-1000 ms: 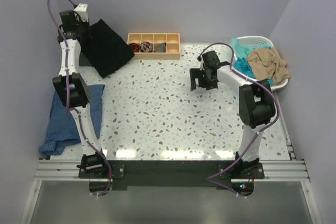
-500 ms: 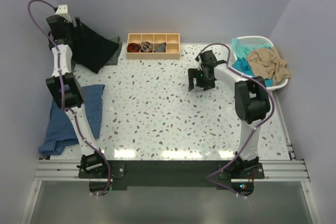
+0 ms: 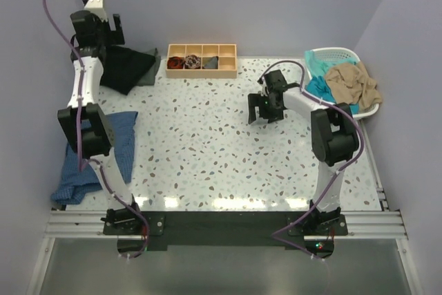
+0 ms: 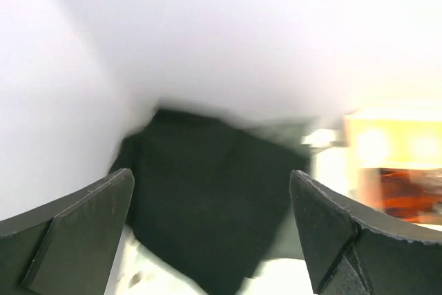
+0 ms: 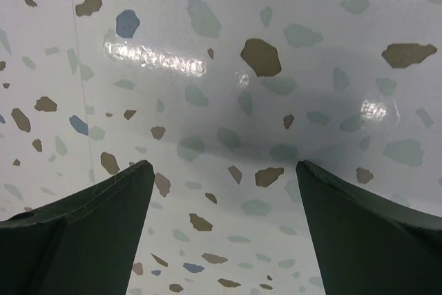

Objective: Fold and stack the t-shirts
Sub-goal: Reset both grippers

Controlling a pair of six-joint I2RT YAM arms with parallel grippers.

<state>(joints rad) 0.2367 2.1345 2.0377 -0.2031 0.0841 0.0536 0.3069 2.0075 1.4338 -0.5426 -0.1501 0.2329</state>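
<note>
From the top camera, shows the left claw (image 3: 109, 31) lifted high at the far left corner of the speckled white terrazzo desk (image 3: 207, 143), with jaws spread wide and nothing between them. Just below it, shows the large black t-shirt (image 3: 124, 68) lying in a loose folded heap on the desk, touching a dark grey-green t-shirt (image 3: 148, 70) of which only an edge shows at its right side. Shows also a blue crumpled cloth (image 3: 72, 167) at the left edge, and a shallow wooden tray with compartments (image 3: 202, 47) at the far middle, with small dark-red and grey cloth pieces (image 3: 190, 62) inside. At the far right, shows a white plastic basket (image 3: 336, 50) holding a teal t-shirt (image 3: 319, 86) and a tan t-shirt (image 3: 352, 81), both crumpled. Shows the right claw (image 3: 264, 112) low over bare desk near the basket, wide open and empty. From the left wrist, much blurred, looks between two dark fingers (image 4: 83, 219) standing far apart onto the black t-shirt, apart from it, with the tray at the right. From the right wrist, looks between two fingers (image 5: 83, 233) far apart onto speckled desk only, gripping nothing.
</note>
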